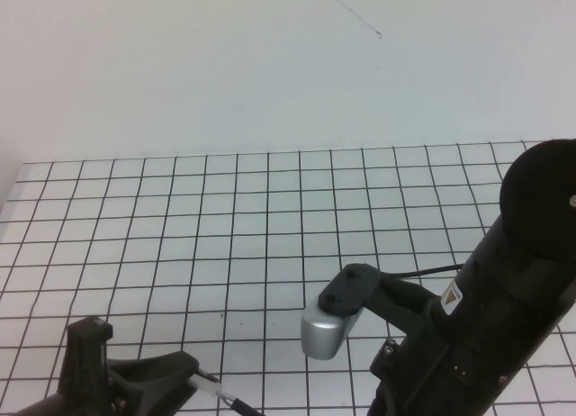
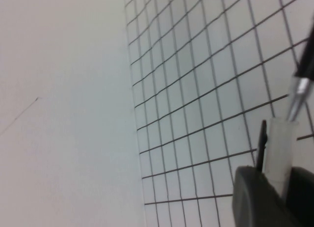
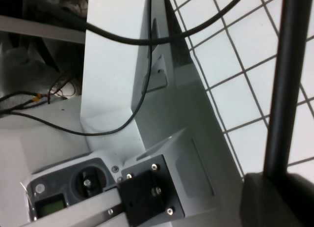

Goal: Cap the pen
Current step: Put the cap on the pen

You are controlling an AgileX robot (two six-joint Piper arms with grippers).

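Observation:
My left gripper [image 1: 183, 381] is raised at the table's front left. In the left wrist view my left gripper [image 2: 279, 183] is shut on a short pale cap [image 2: 279, 146] with a dark clip. The pen [image 2: 306, 60], thin and black with a silvery tip [image 2: 296, 101], points into the cap's open end; I cannot tell how far in the tip is. In the right wrist view my right gripper [image 3: 282, 190] is shut on the pen's black shaft [image 3: 287, 79]. In the high view the cap [image 1: 208, 380] and the pen tip [image 1: 236, 403] meet at the bottom edge, where my right gripper is out of view.
The white table with a black grid [image 1: 270, 218] stretches back to a plain wall. My right arm [image 1: 504, 299] and its silver wrist camera [image 1: 324, 333] stand over the front right. The robot's white base and cables [image 3: 127, 74] show in the right wrist view.

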